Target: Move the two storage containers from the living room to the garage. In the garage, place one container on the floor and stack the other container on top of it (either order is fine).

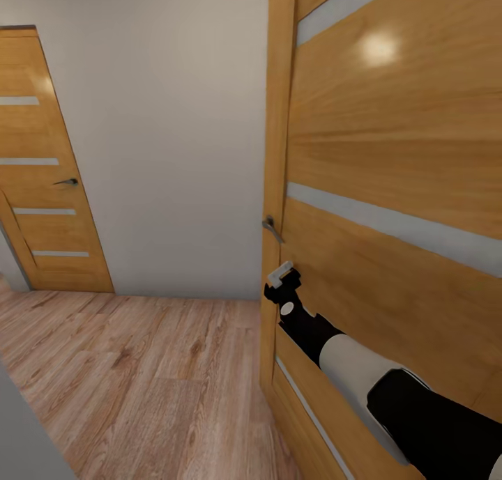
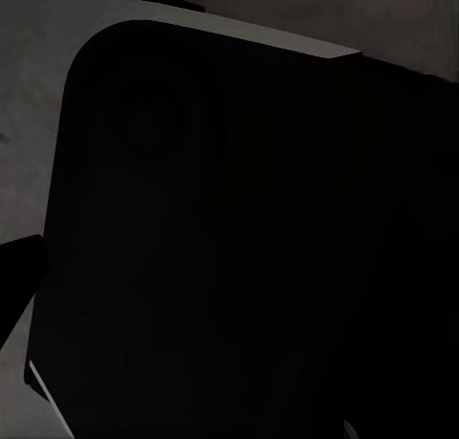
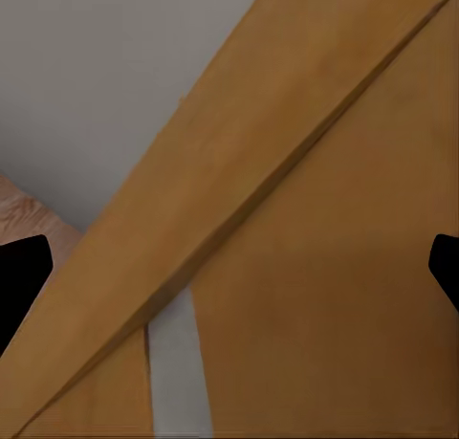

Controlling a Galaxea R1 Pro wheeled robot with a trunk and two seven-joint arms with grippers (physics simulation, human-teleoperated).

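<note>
Wood-veneer door (image 1: 390,187) with pale horizontal strips stands close on the right of the head view, its metal lever handle (image 1: 272,229) at the door edge. Right gripper (image 1: 281,283) sits just below that handle, near the door face, apart from the lever. Right wrist view: two black fingertips (image 3: 19,276) spread wide, nothing between them. Second matching door (image 1: 49,187) across the light plank floor (image 1: 139,375). Left wrist view: dark rounded surface, gripper state unreadable.
</note>
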